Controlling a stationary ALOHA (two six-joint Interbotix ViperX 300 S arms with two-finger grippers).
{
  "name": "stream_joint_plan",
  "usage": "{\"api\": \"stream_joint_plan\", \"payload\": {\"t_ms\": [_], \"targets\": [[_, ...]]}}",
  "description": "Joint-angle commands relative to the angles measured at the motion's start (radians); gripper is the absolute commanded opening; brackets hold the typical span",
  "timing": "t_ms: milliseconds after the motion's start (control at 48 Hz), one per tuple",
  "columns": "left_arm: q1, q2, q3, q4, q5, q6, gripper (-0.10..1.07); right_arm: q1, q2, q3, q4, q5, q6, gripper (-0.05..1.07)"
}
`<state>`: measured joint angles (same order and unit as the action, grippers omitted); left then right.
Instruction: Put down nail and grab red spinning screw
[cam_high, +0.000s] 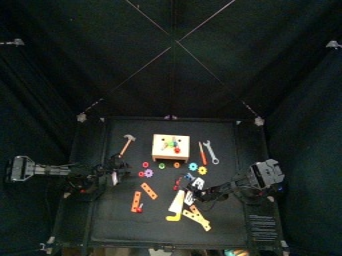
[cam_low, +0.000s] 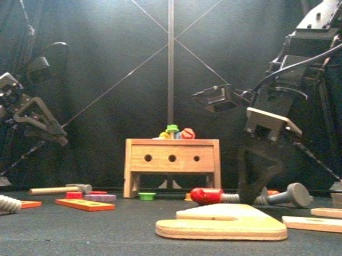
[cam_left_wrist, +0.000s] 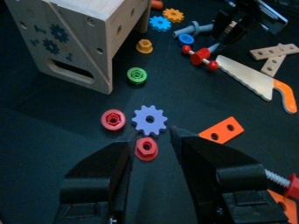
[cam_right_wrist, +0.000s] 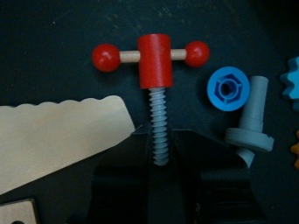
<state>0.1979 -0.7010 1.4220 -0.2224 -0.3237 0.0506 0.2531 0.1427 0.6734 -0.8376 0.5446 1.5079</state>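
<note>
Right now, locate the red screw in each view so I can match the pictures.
Top: lower right of the table, by the right arm, red screw.
Front: lying low, right of centre, under the right arm.
Left wrist: far side, beside the saw.
Right wrist: centre, thread toward the jaws.
Shared landmark: the saw.

Screw (cam_right_wrist: 155, 96) threaded tip hidden between right fingers (cam_right_wrist: 222, 171); wooden saw (cam_right_wrist: 59, 140) cut off by edge.

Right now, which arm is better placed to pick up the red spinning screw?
Right. The right hand is already down over the red spinning screw, its threaded end between the jaws. The left hand hovers over small gears, away from it.
</note>
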Motion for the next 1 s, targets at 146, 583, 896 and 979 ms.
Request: {"api": "stream_joint_plan", "payload": {"t_ms": [146, 583, 896, 979], "targets": [[0.021, 0.002, -0.029, -0.006, -0.061, 0.003, 0.78, -0.006, -0.049, -0.055, -0.054, 0.008, 0.000, 0.44], [0.037, 0.002, -0.028, -0.021, -0.175, 0.003, 0.78, -0.055, 0.000, -0.215, -0.255, -0.002, 0.000, 0.44], [0.040, 0.002, -0.017, -0.021, -0.175, 0.002, 0.78, -0.077, 0.012, -0.216, -0.247, -0.002, 0.002, 0.44], [0.040, 0.002, -0.018, -0.021, -0.173, 0.002, 0.78, -0.078, 0.015, -0.224, -0.250, -0.005, 0.002, 0.44]]}}
